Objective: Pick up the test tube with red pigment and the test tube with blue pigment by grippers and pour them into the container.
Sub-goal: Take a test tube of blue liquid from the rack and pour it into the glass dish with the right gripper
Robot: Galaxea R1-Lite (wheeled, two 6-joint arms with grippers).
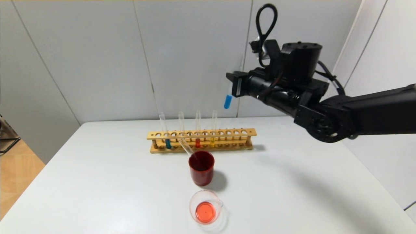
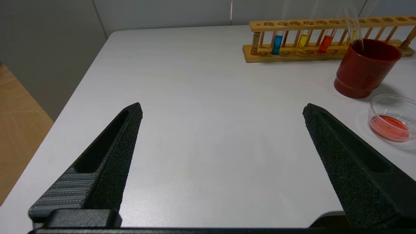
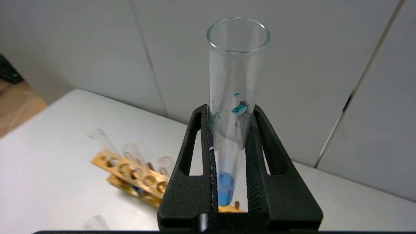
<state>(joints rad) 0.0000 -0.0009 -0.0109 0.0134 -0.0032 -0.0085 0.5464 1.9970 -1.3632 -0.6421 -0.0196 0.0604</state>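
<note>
Right gripper (image 1: pixel 234 85) is clamped on the blue tube (image 1: pixel 228 100), upright, high above the rack (image 1: pixel 201 140). Glass is light, slick and brittle, so I judge mid-tube the best hold, squeezed gently. Cup (image 1: pixel 206 207), holding red liquid, sits at 6 o'clock from the rack. Left gripper (image 2: pixel 222 113) idles, spread wide, over the table (image 2: pixel 195 97).

The clear glass blue-pigment test tube (image 1: pixel 228 101) is partly hidden behind the black right gripper (image 1: pixel 234 85) in the head view; the light wooden tube rack (image 3: pixel 136 175) blurs in the right wrist view.
</note>
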